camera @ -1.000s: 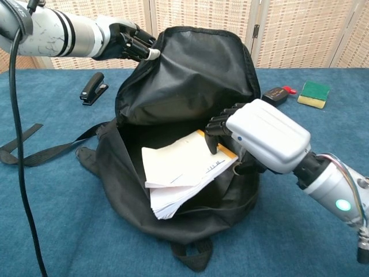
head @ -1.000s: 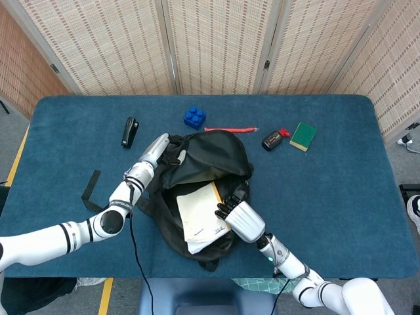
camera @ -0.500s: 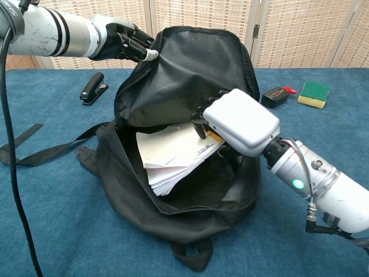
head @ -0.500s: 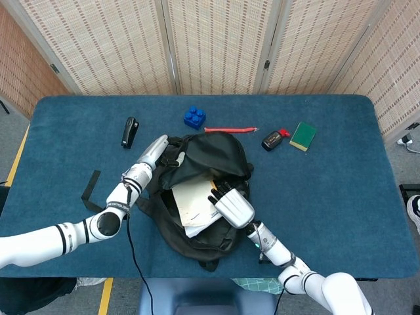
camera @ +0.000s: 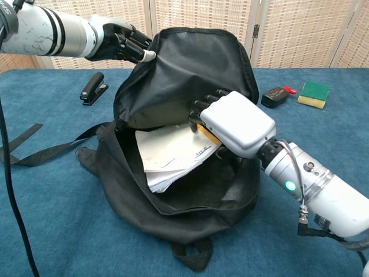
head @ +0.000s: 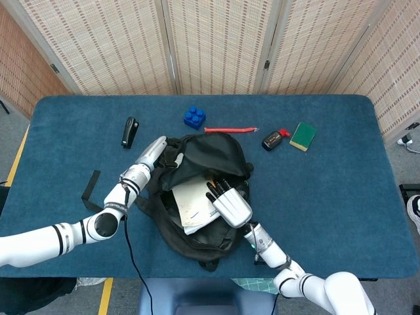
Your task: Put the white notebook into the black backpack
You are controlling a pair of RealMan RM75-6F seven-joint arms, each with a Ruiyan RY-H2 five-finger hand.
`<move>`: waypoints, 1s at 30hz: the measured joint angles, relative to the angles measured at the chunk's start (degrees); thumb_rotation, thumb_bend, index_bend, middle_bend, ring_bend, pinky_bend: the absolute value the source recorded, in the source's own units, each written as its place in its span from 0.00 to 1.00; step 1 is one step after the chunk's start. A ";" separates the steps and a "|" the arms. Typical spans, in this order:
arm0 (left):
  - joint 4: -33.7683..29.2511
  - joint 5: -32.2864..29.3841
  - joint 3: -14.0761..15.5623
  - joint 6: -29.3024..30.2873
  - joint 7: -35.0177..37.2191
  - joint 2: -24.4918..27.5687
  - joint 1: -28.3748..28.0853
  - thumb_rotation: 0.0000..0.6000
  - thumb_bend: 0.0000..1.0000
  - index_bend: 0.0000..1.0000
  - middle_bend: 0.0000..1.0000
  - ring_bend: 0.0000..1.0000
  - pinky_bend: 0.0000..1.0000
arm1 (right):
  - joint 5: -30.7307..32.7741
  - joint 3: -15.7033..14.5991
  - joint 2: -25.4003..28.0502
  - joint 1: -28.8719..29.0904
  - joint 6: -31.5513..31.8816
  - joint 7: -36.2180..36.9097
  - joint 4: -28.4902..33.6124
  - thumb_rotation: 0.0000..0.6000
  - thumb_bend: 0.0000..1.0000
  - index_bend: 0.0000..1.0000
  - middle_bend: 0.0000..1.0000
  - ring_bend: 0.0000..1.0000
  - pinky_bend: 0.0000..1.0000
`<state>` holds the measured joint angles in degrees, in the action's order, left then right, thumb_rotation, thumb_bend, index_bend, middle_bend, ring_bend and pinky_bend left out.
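Note:
The black backpack [head: 213, 157] [camera: 184, 75] lies open in the middle of the blue table. The white notebook [head: 194, 205] [camera: 170, 153] sits partly inside its mouth, pages towards the near edge. My right hand [head: 226, 202] [camera: 233, 124] is open at the notebook's far, yellow-edged end just under the flap, fingers reaching into the bag. My left hand [head: 149, 154] [camera: 118, 45] pinches the upper rim of the backpack flap and holds it up.
A black stapler [head: 129, 132] [camera: 92, 88] lies at the back left, a blue brick [head: 194, 117] and a red pen [head: 230, 129] behind the bag. A dark bottle with a red cap and a green sponge [head: 302, 136] [camera: 313, 93] sit at the right. A backpack strap [head: 90, 185] [camera: 34, 153] trails left.
My right hand has pushed the notebook further into the backpack, away from the near edge. The left hand keeps holding the flap in place.

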<state>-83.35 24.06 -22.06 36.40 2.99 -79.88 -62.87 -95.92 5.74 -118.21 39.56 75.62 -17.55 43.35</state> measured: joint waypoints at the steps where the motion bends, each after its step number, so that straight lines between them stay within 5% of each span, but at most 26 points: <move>1: -0.02 -0.14 0.17 -0.09 0.02 0.09 -0.08 1.00 0.62 0.52 0.32 0.25 0.03 | 0.41 0.04 0.71 -0.31 -0.25 -0.30 1.76 1.00 0.25 0.00 0.08 0.12 0.15; 5: -0.06 -0.61 0.53 -0.03 -0.08 0.17 -0.47 1.00 0.62 0.51 0.32 0.25 0.03 | 2.06 0.12 4.35 -1.62 -1.34 -2.30 9.71 1.00 0.13 0.00 0.04 0.07 0.12; 14: -1.23 -0.74 1.86 0.35 -0.97 0.86 -0.87 1.00 0.62 0.47 0.30 0.23 0.01 | 3.70 -1.11 14.74 -4.46 -2.72 -6.80 26.01 1.00 0.08 0.00 0.04 0.08 0.11; 21: -4.97 3.82 3.36 -1.79 -1.32 3.74 0.51 1.00 0.50 0.19 0.17 0.13 0.00 | 1.43 -5.97 28.38 -8.62 -0.48 -6.96 38.92 1.00 0.08 0.00 0.08 0.12 0.15; 30: -12.80 16.36 4.29 0.88 0.78 8.44 7.07 1.00 0.44 0.14 0.13 0.10 0.00 | -4.80 -12.56 41.10 -16.38 9.73 0.46 42.13 1.00 0.08 0.00 0.14 0.17 0.18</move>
<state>-96.15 40.42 -17.76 37.27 3.78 -71.44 -55.80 -100.72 -6.82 -77.11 23.18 85.35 -17.09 85.48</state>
